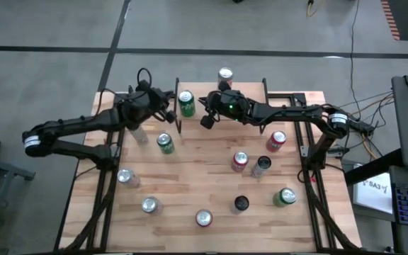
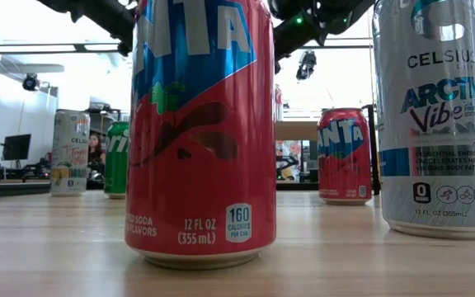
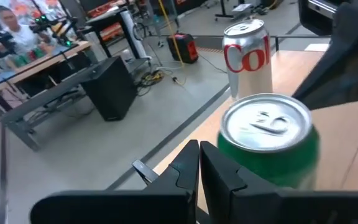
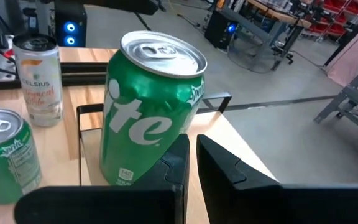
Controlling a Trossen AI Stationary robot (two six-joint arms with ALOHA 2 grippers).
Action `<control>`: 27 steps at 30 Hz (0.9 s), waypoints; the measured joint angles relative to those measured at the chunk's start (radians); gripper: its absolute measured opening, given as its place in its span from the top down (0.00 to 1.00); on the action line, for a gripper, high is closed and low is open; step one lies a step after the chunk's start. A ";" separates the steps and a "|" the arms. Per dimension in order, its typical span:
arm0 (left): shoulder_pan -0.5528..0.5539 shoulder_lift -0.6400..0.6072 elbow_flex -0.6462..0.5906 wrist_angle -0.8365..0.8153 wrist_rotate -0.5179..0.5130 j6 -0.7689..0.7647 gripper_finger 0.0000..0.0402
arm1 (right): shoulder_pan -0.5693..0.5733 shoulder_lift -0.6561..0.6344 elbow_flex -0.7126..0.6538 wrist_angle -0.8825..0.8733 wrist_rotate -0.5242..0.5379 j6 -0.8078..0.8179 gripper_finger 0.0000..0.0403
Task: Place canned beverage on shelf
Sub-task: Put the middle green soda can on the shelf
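Observation:
A green can [image 1: 185, 103] stands upright on the shelf [image 1: 250, 88], near its left end. A silver and red can [image 1: 225, 74] stands at the shelf's far edge. My left gripper [image 1: 171, 109] is shut, level with the green can's top [image 3: 269, 127] and just to its left. My right gripper [image 1: 205, 108] is shut too, on the can's right, with its fingertips [image 4: 191, 155] in front of the can's lower wall. My left gripper's shut fingers [image 3: 185, 168] stand beside the green can's upper rim with a small gap showing. My right gripper's shut fingers [image 4: 222, 162] point level at the can's lower wall [image 4: 138, 168] from the table's right. I cannot tell whether they touch it.
Several cans stand about the table: a green one [image 1: 165, 143] in front of the shelf, a pale one [image 4: 39, 78] under my left arm, red ones [image 1: 276, 140], a black one [image 1: 241, 204]. A red can [image 2: 200, 132] fills the low view.

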 joint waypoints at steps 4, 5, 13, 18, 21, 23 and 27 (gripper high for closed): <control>0.049 0.002 0.000 0.008 0.144 -0.007 1.00 | 0.000 0.001 0.000 0.002 0.000 -0.011 0.94; 0.055 0.002 0.000 0.008 0.170 -0.014 1.00 | 0.000 0.001 0.000 0.002 0.000 -0.011 0.94; 0.059 0.002 0.000 0.008 0.219 -0.059 1.00 | 0.000 0.001 0.000 0.003 -0.001 -0.011 0.94; 0.059 0.002 0.000 0.006 0.225 -0.085 1.00 | 0.000 0.002 0.000 0.002 -0.001 -0.010 0.94; 0.060 0.002 -0.001 0.006 0.179 -0.082 1.00 | 0.000 0.002 0.000 0.002 -0.001 -0.009 0.94; 0.070 0.002 -0.001 0.007 0.153 -0.076 1.00 | 0.001 0.002 0.000 0.002 -0.002 -0.009 0.94; 0.083 0.025 -0.001 0.029 0.157 -0.078 1.00 | 0.000 0.002 0.000 0.002 -0.002 -0.007 0.94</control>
